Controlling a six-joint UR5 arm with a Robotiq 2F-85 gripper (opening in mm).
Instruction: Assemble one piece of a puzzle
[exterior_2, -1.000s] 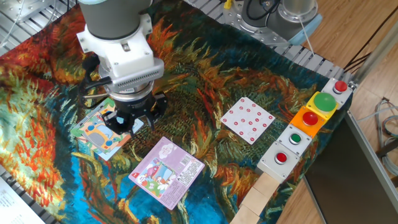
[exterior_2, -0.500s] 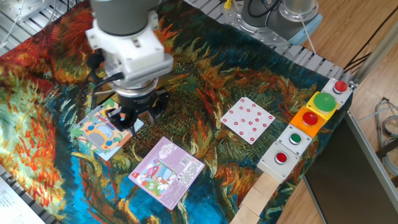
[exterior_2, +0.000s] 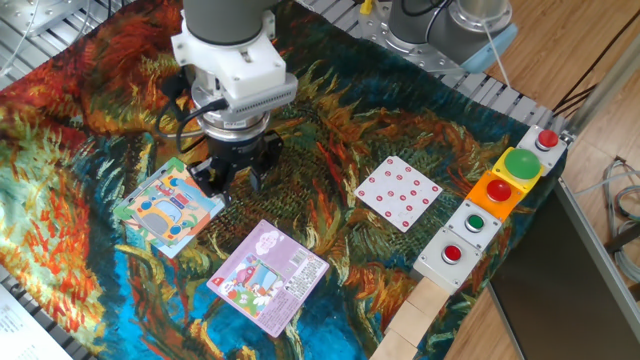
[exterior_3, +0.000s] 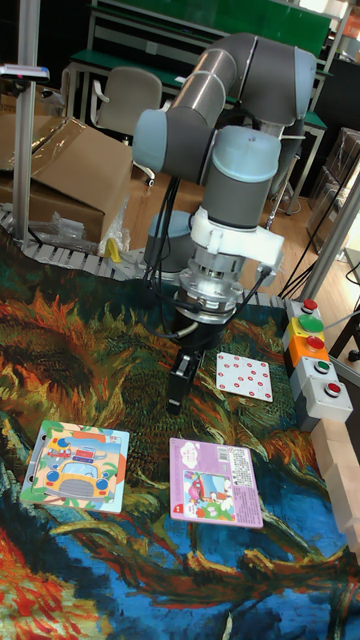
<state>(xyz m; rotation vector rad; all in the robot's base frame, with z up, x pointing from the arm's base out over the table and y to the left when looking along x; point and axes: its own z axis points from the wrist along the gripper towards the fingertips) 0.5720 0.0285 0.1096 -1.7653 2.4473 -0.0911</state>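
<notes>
The gripper hangs above the cloth, fingers slightly apart and holding nothing, beside the puzzle, which lies flat and looks complete, probably after placing the piece.

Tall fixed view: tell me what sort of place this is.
Probably a robotics lab or workshop. Behind the table are a cardboard box, an office chair and green-topped workbenches, and a row of push-button boxes sits by the robot arm.
</notes>
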